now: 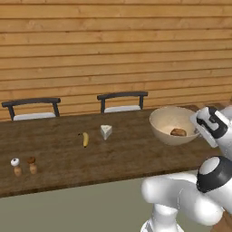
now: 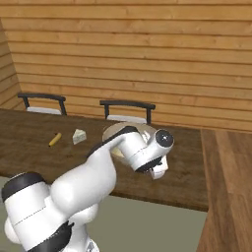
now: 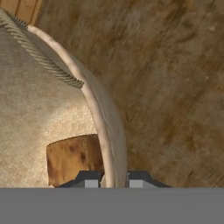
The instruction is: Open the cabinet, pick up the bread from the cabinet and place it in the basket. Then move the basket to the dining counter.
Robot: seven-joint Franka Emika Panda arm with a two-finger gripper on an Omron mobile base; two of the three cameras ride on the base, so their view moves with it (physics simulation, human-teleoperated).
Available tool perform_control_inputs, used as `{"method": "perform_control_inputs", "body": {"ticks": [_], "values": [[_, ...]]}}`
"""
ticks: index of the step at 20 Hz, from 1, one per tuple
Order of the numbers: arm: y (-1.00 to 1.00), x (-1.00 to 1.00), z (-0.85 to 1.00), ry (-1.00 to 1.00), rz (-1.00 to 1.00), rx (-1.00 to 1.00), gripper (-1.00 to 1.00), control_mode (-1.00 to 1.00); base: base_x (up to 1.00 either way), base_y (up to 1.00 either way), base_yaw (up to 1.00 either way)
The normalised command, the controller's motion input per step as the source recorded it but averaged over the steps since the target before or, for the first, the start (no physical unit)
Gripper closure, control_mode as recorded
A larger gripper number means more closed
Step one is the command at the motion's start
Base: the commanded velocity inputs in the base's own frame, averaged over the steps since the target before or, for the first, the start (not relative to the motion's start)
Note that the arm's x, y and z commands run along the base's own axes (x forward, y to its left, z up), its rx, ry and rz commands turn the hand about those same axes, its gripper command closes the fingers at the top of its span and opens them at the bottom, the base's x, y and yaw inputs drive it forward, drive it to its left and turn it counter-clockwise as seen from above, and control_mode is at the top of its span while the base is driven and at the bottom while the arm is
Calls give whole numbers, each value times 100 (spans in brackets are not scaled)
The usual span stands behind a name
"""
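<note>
**Setting the basket down on the dining counter**

A wall of pale horizontal planks backs the long dark counter, with two chairs tucked in at its far edge. On the top lie a banana and a wedge of cheese near the middle, and two small shakers toward the near left edge.

The basket sits over the counter's right end, and the bread lies inside it, low against the near wall. My gripper is clamped on the basket's rim, one finger inside and one outside, the jaws nearly together with only the thin wall between them. In the hand view the rim runs straight up between the tips, and the bread shows just inside it.

I judge the task close to done: the bread is in, the basket is at the counter, and what remains is the release. I cannot tell from these views whether the base rests flat on the wood or hangs just above it, so I should lower gently until it settles, keeping the rim level so the bread does not roll. Then I should part the fingers fully before lifting, and rise straight up, so the inner finger does not hook the rim and tip the basket. The counter's right end is near; no sideways drag.
</note>
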Motion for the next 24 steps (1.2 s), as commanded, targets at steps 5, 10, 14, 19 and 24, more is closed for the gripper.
{"method": "perform_control_inputs", "body": {"ticks": [5, 10, 14, 19, 24], "values": [[-29, 32, -28, 0, 1, 0, 100, -100, 0, 0, 0], [0, 5, -45, 7, 0, -1, 100, -100, 0, 0, 0], [10, 0, -55, 8, 0, -3, 100, -100, 0, 0, 0], [22, -8, -19, 0, 0, 0, -100, -100, 0, 0, 0], [34, -40, 37, -11, 0, 0, -100, -100, 0, 0, 0]]}}
